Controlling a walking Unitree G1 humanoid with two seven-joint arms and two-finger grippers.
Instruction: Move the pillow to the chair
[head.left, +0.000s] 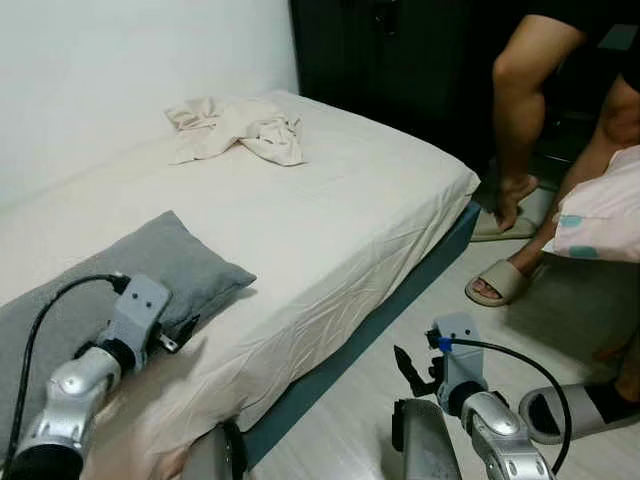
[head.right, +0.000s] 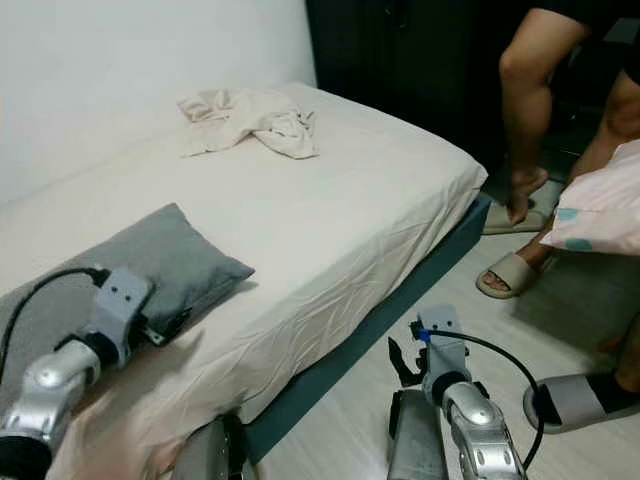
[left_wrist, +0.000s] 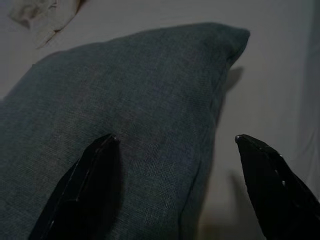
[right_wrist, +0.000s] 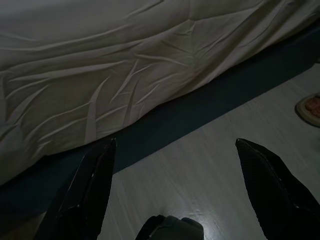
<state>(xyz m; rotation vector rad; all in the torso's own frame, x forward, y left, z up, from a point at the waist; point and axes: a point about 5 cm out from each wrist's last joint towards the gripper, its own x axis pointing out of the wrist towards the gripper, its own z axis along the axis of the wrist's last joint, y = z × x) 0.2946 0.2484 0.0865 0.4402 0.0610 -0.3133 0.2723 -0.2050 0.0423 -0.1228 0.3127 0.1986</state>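
A grey pillow (head.left: 150, 270) lies on the near left part of the bed (head.left: 330, 200). My left gripper (head.left: 178, 335) hangs just over the pillow's near right edge, open. In the left wrist view its fingers (left_wrist: 90, 175) straddle the pillow (left_wrist: 135, 100) edge, one over the fabric and one over the sheet. My right gripper (head.left: 408, 368) is open, low beside the bed over the floor, with nothing between its fingers (right_wrist: 90, 185). No chair can be made out.
A crumpled cream cloth (head.left: 240, 128) lies at the bed's far end. A person (head.left: 560, 110) sits at the right in slippers (head.left: 497, 283), holding a pink pillow (head.left: 605, 215). Another slipper (head.left: 575, 410) lies near my right arm. A dark wardrobe (head.left: 390, 50) stands behind.
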